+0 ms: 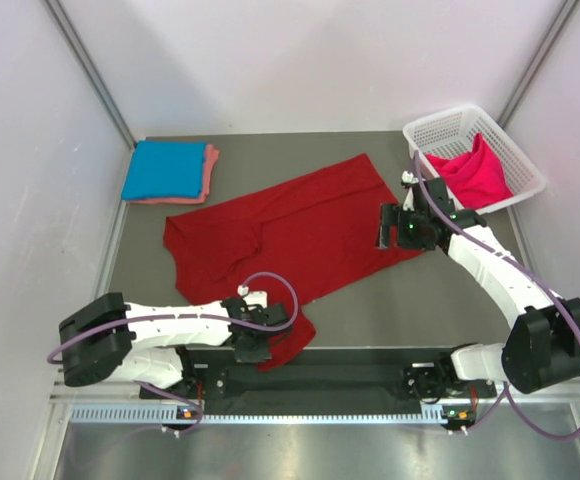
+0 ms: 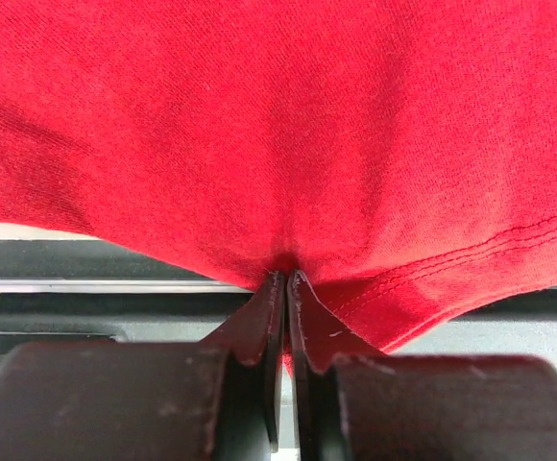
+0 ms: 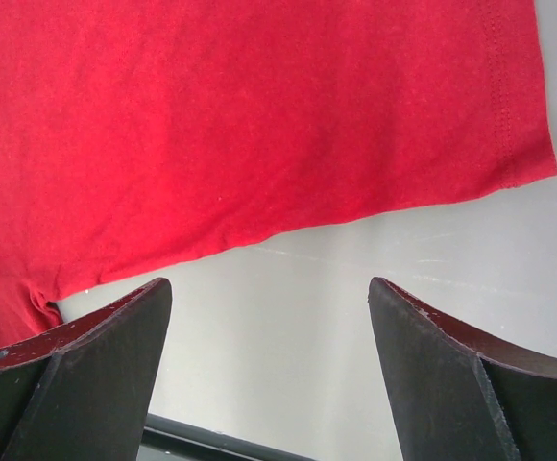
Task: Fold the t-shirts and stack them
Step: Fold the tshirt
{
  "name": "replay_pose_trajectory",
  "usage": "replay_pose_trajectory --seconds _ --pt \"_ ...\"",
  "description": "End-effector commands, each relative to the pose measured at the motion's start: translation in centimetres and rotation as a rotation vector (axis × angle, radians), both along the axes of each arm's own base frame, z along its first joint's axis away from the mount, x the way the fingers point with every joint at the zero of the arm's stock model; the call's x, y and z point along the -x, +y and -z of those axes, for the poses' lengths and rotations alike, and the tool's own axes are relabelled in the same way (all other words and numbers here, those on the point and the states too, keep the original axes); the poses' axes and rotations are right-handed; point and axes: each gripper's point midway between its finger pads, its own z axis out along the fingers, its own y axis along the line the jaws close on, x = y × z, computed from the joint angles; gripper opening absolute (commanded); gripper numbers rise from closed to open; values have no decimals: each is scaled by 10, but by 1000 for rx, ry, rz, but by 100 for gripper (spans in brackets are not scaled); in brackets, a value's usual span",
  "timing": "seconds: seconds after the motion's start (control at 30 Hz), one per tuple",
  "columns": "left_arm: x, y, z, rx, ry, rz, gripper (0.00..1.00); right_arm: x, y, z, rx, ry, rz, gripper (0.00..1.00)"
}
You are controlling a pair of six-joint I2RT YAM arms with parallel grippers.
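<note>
The dark red t-shirt (image 1: 290,225) lies spread across the middle of the table. My left gripper (image 1: 275,335) is shut on its near hem corner at the table's front edge; the left wrist view shows the red cloth (image 2: 278,134) pinched between the closed jaws (image 2: 286,279). My right gripper (image 1: 382,228) is open and empty, hovering at the shirt's right edge; the right wrist view shows the shirt's hem (image 3: 259,115) beyond the spread fingers (image 3: 271,293). A folded bright blue t-shirt (image 1: 165,168) lies on a folded salmon pink one (image 1: 210,170) at the back left. A hot pink t-shirt (image 1: 473,172) sits in the basket.
The white plastic lattice basket (image 1: 438,130) stands at the back right corner. Metal frame posts rise at both back corners. The mounting rail (image 1: 320,375) runs along the near edge.
</note>
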Motion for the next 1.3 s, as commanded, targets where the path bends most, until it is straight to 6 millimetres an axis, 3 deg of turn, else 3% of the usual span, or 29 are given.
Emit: replay_pose_trajectory --seconds 0.0,0.03,0.17,0.33,0.57,0.6,0.7,0.73,0.9,1.27 --pt "5 8 -10 -40 24 25 5 -8 -4 -6 7 -47 -1 84" --pt "-1 -1 -20 -30 4 36 1 -9 -5 -6 8 -46 8 84" --pt "-18 -11 -45 -60 -60 94 0 -9 -21 5 37 -6 90 79" --pt "-41 -19 -76 -76 -166 131 0 -14 -57 21 111 56 233 68" --pt "-45 -18 -83 -67 -194 147 0 -28 -101 37 109 66 452 52" --pt "-45 -18 -84 -61 -197 148 0 -38 -105 35 90 21 491 51" --pt "-45 -15 -84 -52 -206 147 0 -39 -113 44 43 11 561 52" --pt "-45 -14 -85 -48 -210 142 0 -43 -125 48 28 -1 600 53" --pt "-41 -10 -85 -45 -200 126 0 -57 -131 56 -35 -13 641 49" --pt "-41 -6 -91 -38 -212 124 0 -53 -128 91 -115 65 710 43"
